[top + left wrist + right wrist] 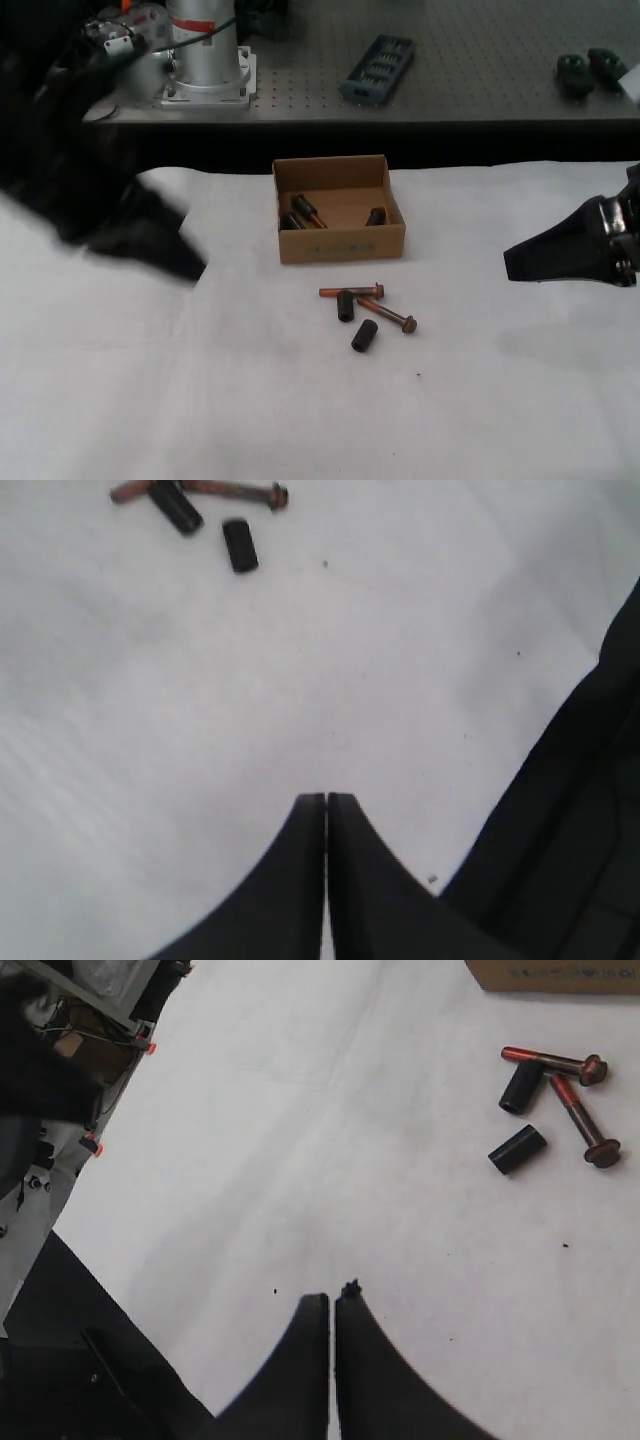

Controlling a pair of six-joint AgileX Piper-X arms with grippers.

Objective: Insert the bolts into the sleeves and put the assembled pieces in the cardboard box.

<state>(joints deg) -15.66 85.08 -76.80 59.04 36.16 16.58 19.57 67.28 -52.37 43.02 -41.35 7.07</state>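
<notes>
The open cardboard box (340,245) stands mid-bench and holds three dark pieces, one of them (304,209) with a bolt shank showing. In front of it on the white cloth lie two copper-coloured bolts (352,291) (388,314) and two black sleeves (345,305) (364,336), all separate. The right wrist view has the same bolts (552,1061) (581,1122) and sleeves (521,1087) (517,1149). My left gripper (326,799) is shut and empty, over the cloth left of the parts (190,265). My right gripper (332,1301) is shut and empty, out at the right (512,262).
Behind the cloth runs a perforated metal table with a silver post base (205,55), a blue rack (378,66) and dark round parts (590,68). Bare white cloth (300,420) spreads in front of the parts.
</notes>
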